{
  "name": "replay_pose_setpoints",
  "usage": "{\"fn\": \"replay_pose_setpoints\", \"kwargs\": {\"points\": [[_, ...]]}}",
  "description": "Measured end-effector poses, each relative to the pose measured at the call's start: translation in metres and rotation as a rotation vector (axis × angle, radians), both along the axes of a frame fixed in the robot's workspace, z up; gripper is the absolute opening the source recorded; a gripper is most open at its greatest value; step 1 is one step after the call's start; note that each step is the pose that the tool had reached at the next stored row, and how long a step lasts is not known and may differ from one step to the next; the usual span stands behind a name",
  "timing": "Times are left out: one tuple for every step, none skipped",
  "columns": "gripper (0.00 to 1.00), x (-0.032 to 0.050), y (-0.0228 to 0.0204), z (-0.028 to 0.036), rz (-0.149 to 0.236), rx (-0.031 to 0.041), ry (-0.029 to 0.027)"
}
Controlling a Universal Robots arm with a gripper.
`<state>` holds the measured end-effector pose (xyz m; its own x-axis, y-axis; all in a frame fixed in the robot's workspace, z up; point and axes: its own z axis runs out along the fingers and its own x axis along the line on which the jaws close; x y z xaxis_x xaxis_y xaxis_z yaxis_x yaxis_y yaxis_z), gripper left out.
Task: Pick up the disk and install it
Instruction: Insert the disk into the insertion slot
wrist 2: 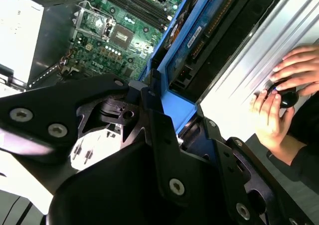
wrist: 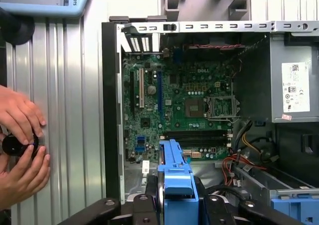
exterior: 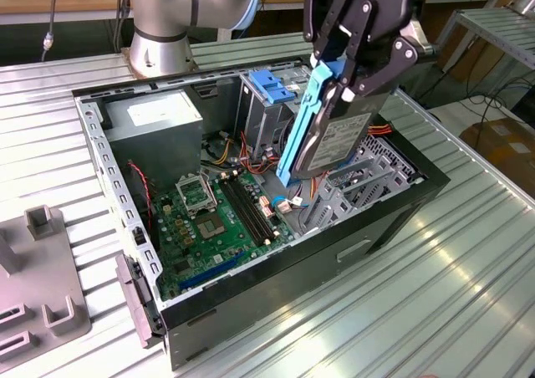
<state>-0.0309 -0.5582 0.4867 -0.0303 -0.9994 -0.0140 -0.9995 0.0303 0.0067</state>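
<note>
Surface: a ribbed metal table [exterior: 468,278], workshop benches and shelving behind it. Item one, an open computer case [exterior: 251,298] lying on its side on that table, directly under the gripper [exterior: 355,68]. Item two, the gripper itself, black, at the end of my arm [exterior: 167,18]; its fingers are pressed in on the upper end of the disk [exterior: 338,140] and pinch it by the blue carrier frame [exterior: 299,123]. Item three, the disk, hanging tilted from the gripper with its labelled silver face towards the exterior view's right; its lower end reaches down inside the case, and I cannot tell whether it touches anything there. Item four, the green motherboard [exterior: 209,219] on the case floor, below the gripper and off to one side. Item five, a grey power supply box [exterior: 155,123] with a white sticker, well apart from the gripper at the far end of the case. Item six, a metal drive cage [exterior: 259,119] topped by a blue latch [exterior: 272,85], just beside the held disk. Item seven, red and orange wires [wrist: 237,160] in the first wrist view, near the cage. Item eight, a grey fixture [exterior: 42,278] on the table, well apart from the gripper. Item nine, a person's hands [wrist: 22,172] on a black knob [wrist: 15,145], outside the case wall.
</note>
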Motion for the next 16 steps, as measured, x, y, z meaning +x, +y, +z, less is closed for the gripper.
{"fn": "replay_pose_setpoints", "kwargs": {"points": [[0.37,0.0057,-0.0015,-0.0006,0.0,-0.0002,0.0],[0.37,0.0094,-0.002,-0.0009,0.0,-0.0005,0.0001],[0.37,0.0127,-0.0022,-0.0011,0.0,-0.0007,0.0001],[0.37,0.0148,-0.0023,-0.0012,0.0,-0.0007,0.0001],[0.37,0.0155,-0.0023,-0.0012,0.0,-0.0008,0.0001],[0.37,0.0155,-0.0023,-0.0013,0.0,-0.0006,0.0001],[0.37,0.0155,-0.0023,-0.0013,0.0,-0.0005,0.0001],[0.37,0.0156,-0.0023,-0.0013,0.0,-0.0006,0.0001],[0.37,0.0156,-0.0023,-0.0013,0.0,-0.0006,0.0001],[0.37,0.0156,-0.0023,-0.0013,0.0,-0.0006,0.0001],[0.37,0.0156,-0.0023,-0.0013,0.0,-0.0005,0.0001],[0.37,0.0156,-0.0023,-0.0013,0.0,-0.0006,0.0001],[0.37,0.0156,-0.0023,-0.0013,0.0,-0.0005,0.0001],[0.37,0.0156,-0.0022,-0.0013,0.0,-0.0006,0.0001],[0.37,0.0157,-0.0022,-0.0013,0.0,-0.0005,0.0001],[0.37,0.0157,-0.0023,-0.0013,0.0,-0.0006,0.0001]]}}
